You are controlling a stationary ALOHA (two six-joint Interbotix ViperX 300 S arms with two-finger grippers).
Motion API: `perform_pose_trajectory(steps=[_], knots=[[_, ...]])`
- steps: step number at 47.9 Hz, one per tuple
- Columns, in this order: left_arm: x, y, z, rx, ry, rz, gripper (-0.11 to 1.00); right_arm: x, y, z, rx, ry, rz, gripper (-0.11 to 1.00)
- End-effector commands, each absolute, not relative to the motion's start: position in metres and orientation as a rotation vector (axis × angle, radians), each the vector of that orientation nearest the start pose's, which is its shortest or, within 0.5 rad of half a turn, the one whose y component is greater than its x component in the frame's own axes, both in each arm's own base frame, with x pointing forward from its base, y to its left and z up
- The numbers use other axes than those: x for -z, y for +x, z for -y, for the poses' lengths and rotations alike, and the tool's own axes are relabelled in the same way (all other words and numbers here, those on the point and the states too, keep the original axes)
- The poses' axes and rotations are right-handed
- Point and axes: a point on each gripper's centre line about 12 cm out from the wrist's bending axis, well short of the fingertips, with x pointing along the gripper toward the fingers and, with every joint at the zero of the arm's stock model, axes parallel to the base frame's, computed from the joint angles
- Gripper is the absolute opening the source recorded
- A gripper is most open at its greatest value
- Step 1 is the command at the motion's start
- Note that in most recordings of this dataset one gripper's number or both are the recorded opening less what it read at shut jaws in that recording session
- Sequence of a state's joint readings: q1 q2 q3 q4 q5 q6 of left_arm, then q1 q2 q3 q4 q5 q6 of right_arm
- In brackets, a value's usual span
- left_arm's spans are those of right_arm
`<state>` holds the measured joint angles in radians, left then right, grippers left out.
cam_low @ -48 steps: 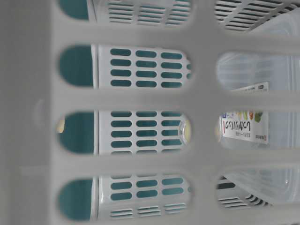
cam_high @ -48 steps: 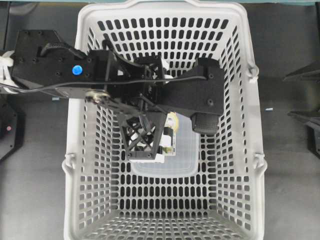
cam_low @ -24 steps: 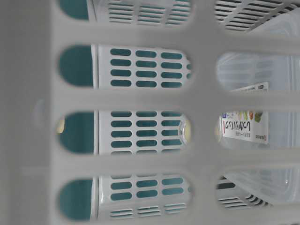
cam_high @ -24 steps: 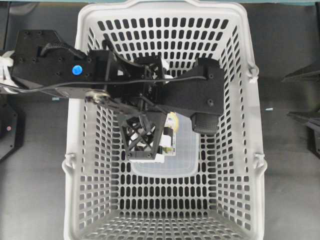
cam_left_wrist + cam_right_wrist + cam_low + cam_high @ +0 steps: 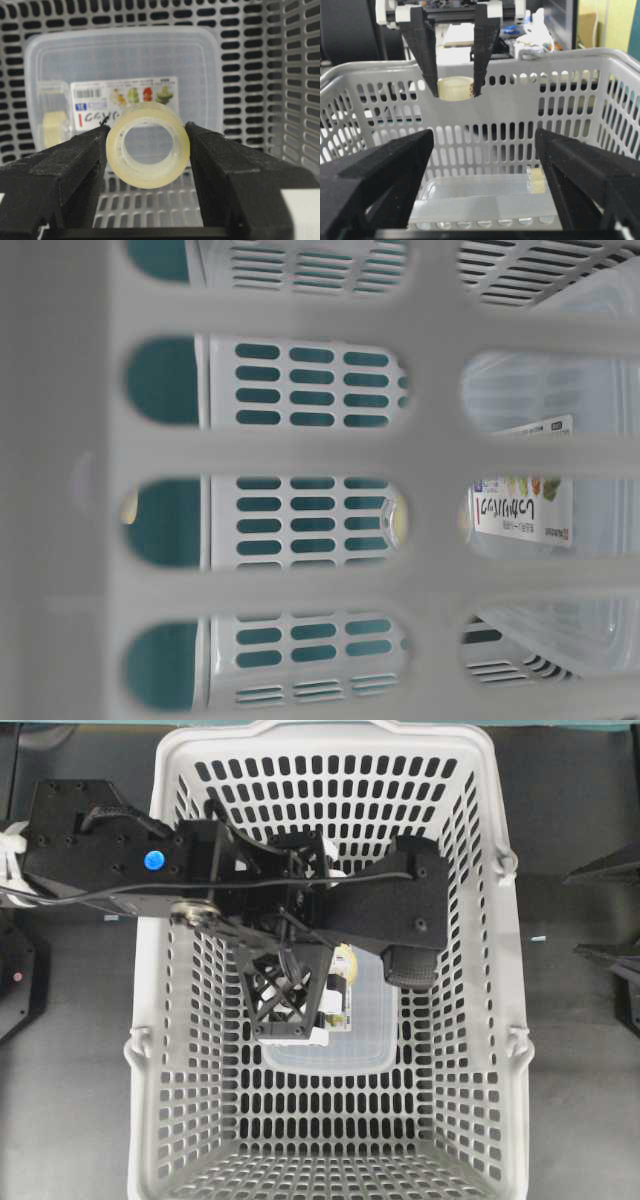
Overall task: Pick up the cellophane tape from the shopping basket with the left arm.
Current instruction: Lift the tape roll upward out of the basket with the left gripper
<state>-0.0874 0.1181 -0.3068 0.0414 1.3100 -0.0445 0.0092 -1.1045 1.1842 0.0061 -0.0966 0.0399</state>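
My left gripper (image 5: pixel 147 126) is shut on the cellophane tape (image 5: pixel 148 179), a small pale-yellowish roll pinched between both black fingers with its hole facing the camera. In the right wrist view the left gripper (image 5: pixel 456 93) holds the tape (image 5: pixel 455 89) in the air, level with the rim of the light-grey shopping basket (image 5: pixel 520 100). From overhead the left gripper (image 5: pixel 345 982) hangs over the middle of the basket (image 5: pixel 510 970) with the tape (image 5: pixel 346 961) between its fingers. My right gripper (image 5: pixel 484 137) is open and empty, outside the basket's near wall.
A large clear plastic box (image 5: pixel 125 55) with a white Japanese-text label lies on the basket floor under the tape; it also shows overhead (image 5: pixel 370 1030). Another pale-yellow piece in clear wrapping (image 5: pixel 52 125) rests at the box's corner. The basket walls surround the left gripper.
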Motion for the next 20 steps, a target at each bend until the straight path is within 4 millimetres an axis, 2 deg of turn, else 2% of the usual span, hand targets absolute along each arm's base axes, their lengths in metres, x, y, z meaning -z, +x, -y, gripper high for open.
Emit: perform_pose_trajectory(steps=[1,13,20], knots=[[-0.3818,0.4361,0.0345,0.026,0.044,-1.081,0.5,-0.2953,0.1773,-0.0021,-0.012,0.049,0.018,0.79],[-0.3786,0.4358,0.0345,0.025,0.043,-1.09,0.5,-0.2869,0.176,-0.0057,-0.031,0.047,-0.061,0.79],[-0.378,0.4357,0.0344,0.026,0.045,-1.092,0.5,-0.2886,0.1729,-0.0072,-0.04,0.045,-0.067,0.79]])
